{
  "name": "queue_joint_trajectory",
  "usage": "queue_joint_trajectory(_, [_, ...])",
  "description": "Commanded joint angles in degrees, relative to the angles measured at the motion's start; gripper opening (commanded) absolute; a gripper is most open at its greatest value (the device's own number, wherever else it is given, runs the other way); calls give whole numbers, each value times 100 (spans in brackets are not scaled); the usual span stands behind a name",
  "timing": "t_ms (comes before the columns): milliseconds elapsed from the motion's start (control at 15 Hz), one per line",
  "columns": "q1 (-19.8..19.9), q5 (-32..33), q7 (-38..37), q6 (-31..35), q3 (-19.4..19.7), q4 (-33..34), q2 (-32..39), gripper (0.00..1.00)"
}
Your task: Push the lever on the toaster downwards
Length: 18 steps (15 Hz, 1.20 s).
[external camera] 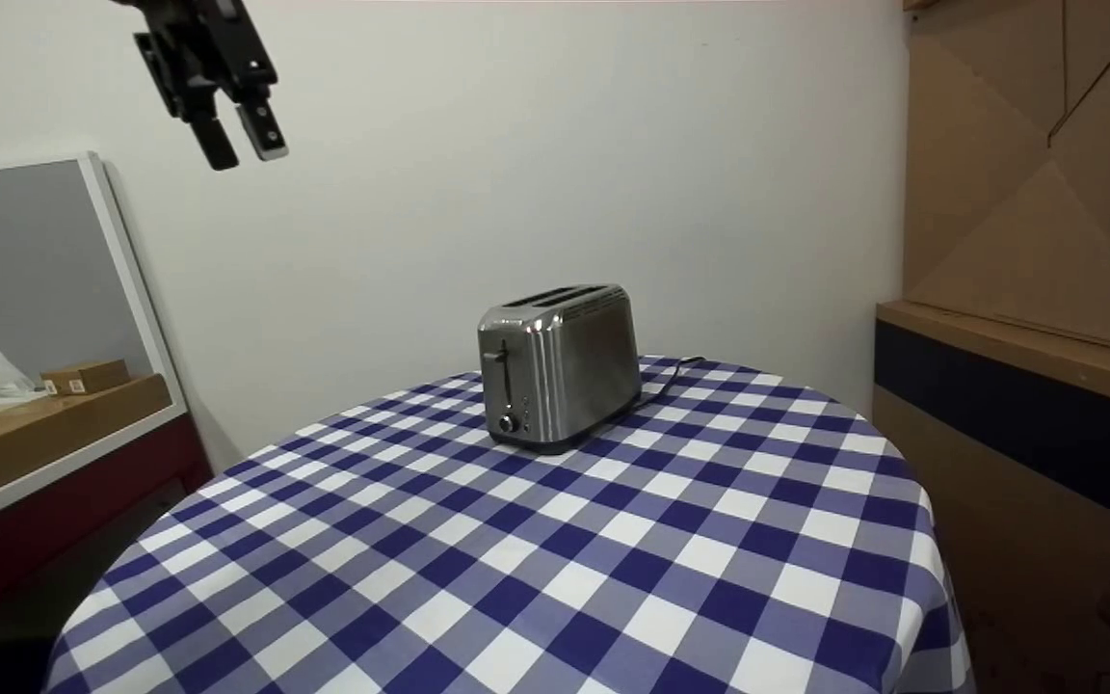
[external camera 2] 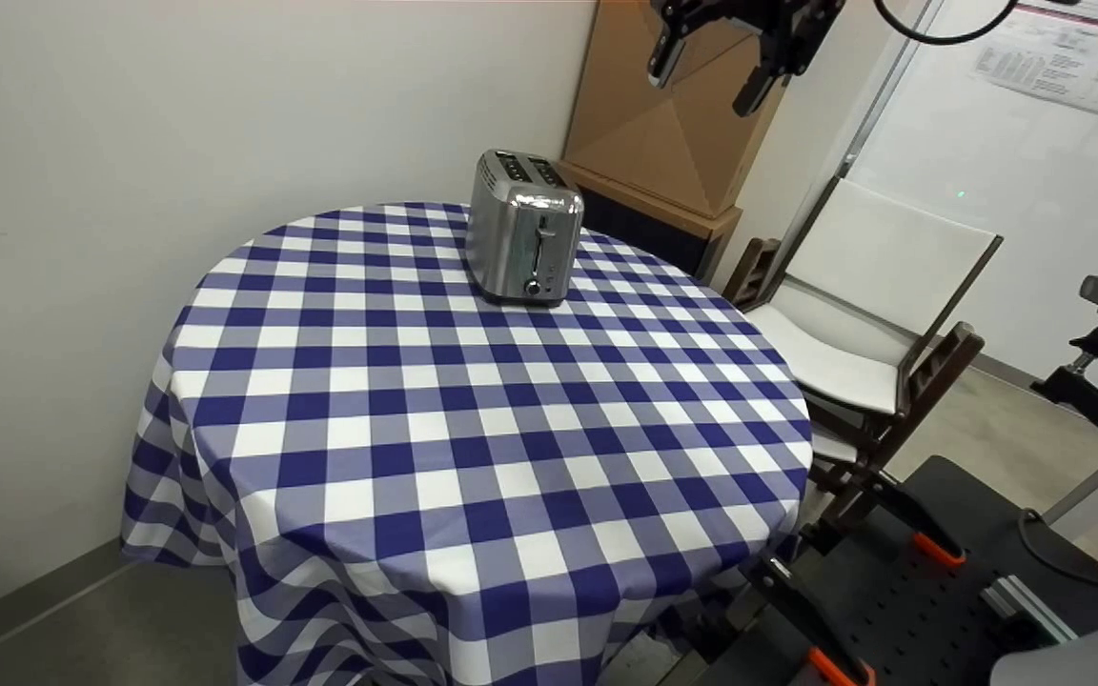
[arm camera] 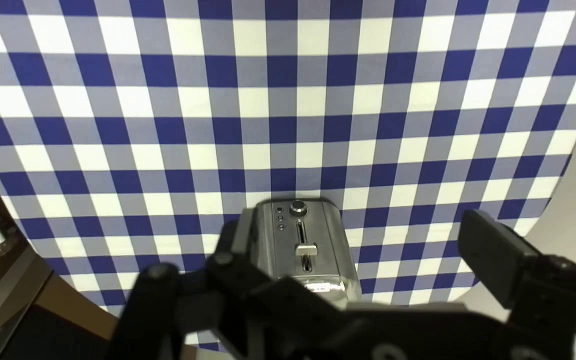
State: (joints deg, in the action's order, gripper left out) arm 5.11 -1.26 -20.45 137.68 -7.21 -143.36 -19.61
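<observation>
The shiny silver two-slot toaster [external camera: 586, 371] stands upright on the checked table, and it also shows in an exterior view [external camera 2: 499, 233]. Its lever [external camera: 494, 356] is a small tab near the top of the vertical slot on the end panel. The lever also shows in an exterior view [external camera 2: 546, 232] and in the wrist view [arm camera: 306, 249]. My gripper [external camera: 245, 149] is open and empty, high above the table and apart from the toaster; it also shows in an exterior view [external camera 2: 704, 93]. In the wrist view my gripper [arm camera: 360, 222] partly hides the toaster's top and one side.
A blue and white checked cloth [external camera: 516, 569] covers the round table. A dark cord [external camera: 675, 376] runs behind the toaster. A white wall [external camera: 709, 145] stands behind the table. Cardboard [external camera: 1027, 193] and a white chair [external camera 2: 854, 314] stand beside it.
</observation>
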Motion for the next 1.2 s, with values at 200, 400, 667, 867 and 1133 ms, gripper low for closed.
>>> queue_joint_trajectory(200, [17,643,-172,541,185,1418,1863,100])
queue_joint_trajectory(400, [-67,740,-34,430,419,2080,2497,100])
queue_joint_trajectory(667, [-238,915,-47,383,689,2854,3274,93])
queue_joint_trajectory(867, [-382,886,0,369,854,3372,3834,62])
queue_joint_trajectory(1133, [-577,817,47,344,985,3886,4452,31])
